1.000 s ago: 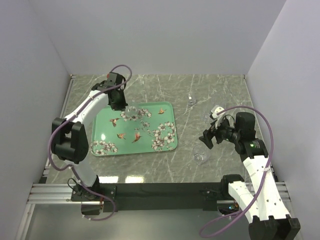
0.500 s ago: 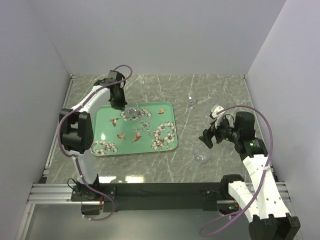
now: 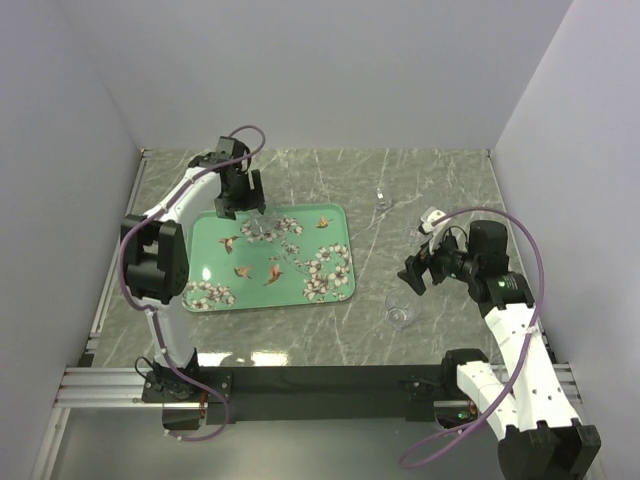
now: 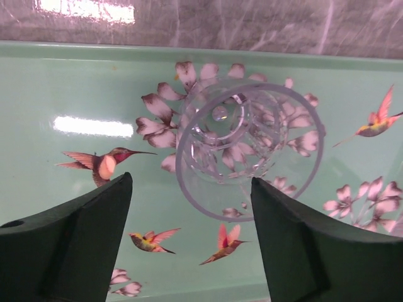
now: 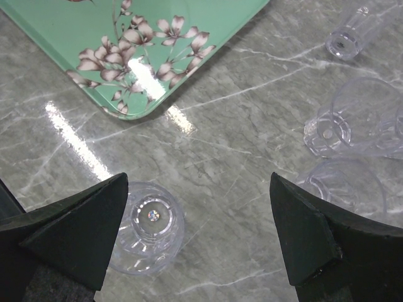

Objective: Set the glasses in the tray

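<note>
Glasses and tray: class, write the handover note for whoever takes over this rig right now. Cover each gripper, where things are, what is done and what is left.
Left gripper: open, above a glass that stands in the tray, not touching it.
Right gripper: open and empty, over the table right of the tray.
Done: one glass in the tray.
Left: about four glasses on the table, the nearest one just beside a right gripper finger.

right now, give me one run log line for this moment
left gripper: open over glass upright in tray | right gripper: open above other glasses on table | progress: one in tray
</note>
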`<state>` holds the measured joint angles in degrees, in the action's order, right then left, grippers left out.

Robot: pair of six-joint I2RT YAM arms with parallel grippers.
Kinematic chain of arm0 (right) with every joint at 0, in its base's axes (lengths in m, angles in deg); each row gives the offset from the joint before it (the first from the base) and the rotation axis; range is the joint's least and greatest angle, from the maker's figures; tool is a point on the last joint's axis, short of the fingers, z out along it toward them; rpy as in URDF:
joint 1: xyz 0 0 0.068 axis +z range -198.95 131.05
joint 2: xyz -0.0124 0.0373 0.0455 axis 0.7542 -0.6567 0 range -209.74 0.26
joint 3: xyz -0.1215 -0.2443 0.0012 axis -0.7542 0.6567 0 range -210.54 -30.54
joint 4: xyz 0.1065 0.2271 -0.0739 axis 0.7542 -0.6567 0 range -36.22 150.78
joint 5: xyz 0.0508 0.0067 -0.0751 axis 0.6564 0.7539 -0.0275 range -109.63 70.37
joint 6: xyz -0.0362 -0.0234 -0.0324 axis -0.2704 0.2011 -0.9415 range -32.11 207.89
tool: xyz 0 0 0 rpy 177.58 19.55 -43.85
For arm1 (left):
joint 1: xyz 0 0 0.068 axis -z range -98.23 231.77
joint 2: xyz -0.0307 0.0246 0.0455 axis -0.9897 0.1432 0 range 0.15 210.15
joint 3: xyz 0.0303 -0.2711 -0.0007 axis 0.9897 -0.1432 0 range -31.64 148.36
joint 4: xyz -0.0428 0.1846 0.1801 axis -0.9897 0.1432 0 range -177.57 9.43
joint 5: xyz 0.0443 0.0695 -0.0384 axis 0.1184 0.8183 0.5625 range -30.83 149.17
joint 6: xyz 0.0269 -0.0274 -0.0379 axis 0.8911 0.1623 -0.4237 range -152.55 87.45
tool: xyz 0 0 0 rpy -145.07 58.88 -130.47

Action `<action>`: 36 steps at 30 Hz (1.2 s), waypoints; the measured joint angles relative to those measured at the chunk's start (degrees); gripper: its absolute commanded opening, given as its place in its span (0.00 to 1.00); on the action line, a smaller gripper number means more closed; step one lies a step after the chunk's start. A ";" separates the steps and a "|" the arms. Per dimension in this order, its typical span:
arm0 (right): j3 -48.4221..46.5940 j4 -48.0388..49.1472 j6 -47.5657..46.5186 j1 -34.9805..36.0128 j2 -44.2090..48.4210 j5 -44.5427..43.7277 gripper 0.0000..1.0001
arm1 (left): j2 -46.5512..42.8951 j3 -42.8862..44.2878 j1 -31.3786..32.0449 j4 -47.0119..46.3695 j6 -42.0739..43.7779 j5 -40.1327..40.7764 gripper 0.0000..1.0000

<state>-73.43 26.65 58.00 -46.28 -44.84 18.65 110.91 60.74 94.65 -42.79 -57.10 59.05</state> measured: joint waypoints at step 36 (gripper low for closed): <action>-10.62 2.45 38.53 -16.48 -29.40 -24.96 0.59 | -52.72 -27.36 -0.07 -10.49 -3.67 4.52 1.00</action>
<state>-84.05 29.09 96.53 -62.76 -74.24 -6.31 58.20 33.37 94.59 -53.29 -60.78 63.58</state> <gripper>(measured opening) 0.620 0.994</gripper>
